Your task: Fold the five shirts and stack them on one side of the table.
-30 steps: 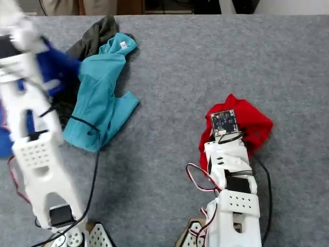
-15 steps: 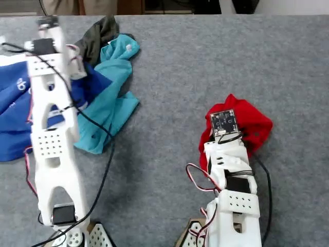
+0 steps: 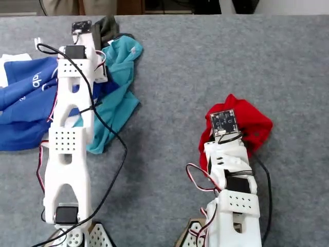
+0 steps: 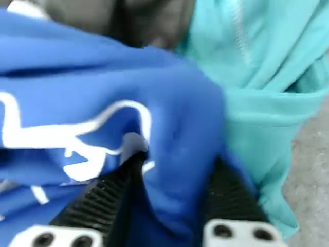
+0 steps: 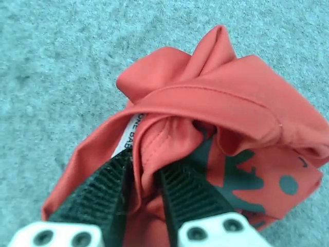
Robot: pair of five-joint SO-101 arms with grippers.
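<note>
A blue shirt (image 3: 25, 98) with white print lies bunched at the table's left side. A fold of this blue shirt (image 4: 169, 118) is between the fingers of my left gripper (image 4: 172, 172), which is closing on it near the table's back left. Beside it lies a teal shirt (image 3: 121, 77), partly under the blue one, with a dark grey shirt (image 3: 108, 25) behind. The same teal shirt (image 4: 257, 77) and grey shirt (image 4: 144, 20) lie just beyond the fingers. At the right, my right gripper (image 5: 146, 159) is shut on a fold of the crumpled red shirt (image 5: 226, 103); that red shirt (image 3: 249, 123) lies in a heap.
A bit of white cloth (image 3: 9, 60) peeks out behind the blue shirt at the left edge. Grey felt covers the table (image 3: 205, 62), bare across the middle and back right. Cables hang along both arms.
My left arm has swung right and down, pulling the blue shirt up against and over the teal one. The right arm and red shirt have not moved.
</note>
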